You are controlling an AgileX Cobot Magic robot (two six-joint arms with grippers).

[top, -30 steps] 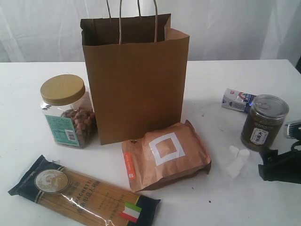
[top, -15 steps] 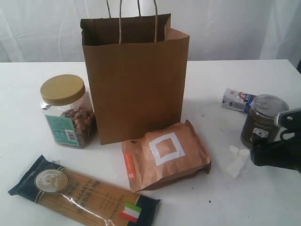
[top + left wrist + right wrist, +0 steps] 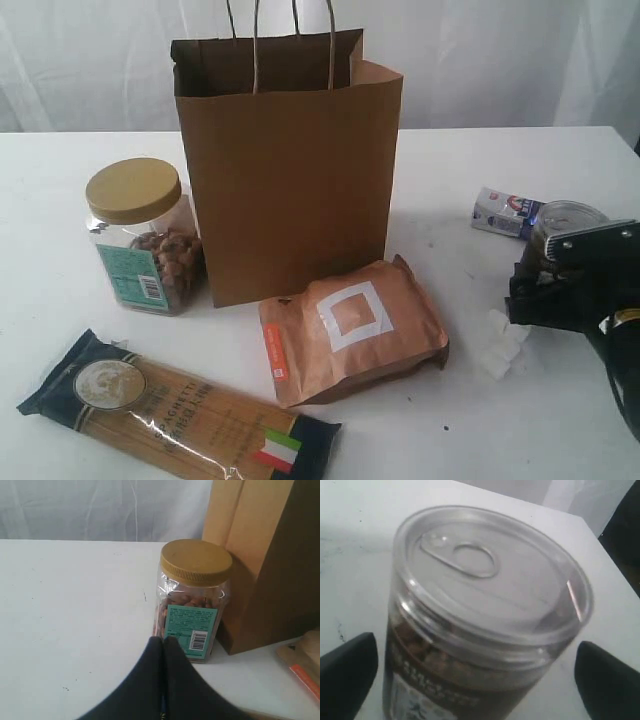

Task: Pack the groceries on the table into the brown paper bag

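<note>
The brown paper bag stands upright mid-table, its top open. The tan-lidded nut jar is beside it on the left. In front lie the spaghetti packet and the copper pouch. At the right are the small white-blue carton, the white marshmallows and the dark silver-lidded jar. My right gripper covers that jar's body. In the right wrist view the jar sits between the open fingers. My left gripper is shut and empty, well short of the nut jar.
The white table runs wide on both sides of the bag, with a pale curtain behind it. In the left wrist view the bag stands right behind the nut jar, and an edge of the copper pouch shows at the side.
My right gripper has moved leftward from the table's right edge to the dark jar, and now covers the jar's body. The groceries and the bag have stayed put.
</note>
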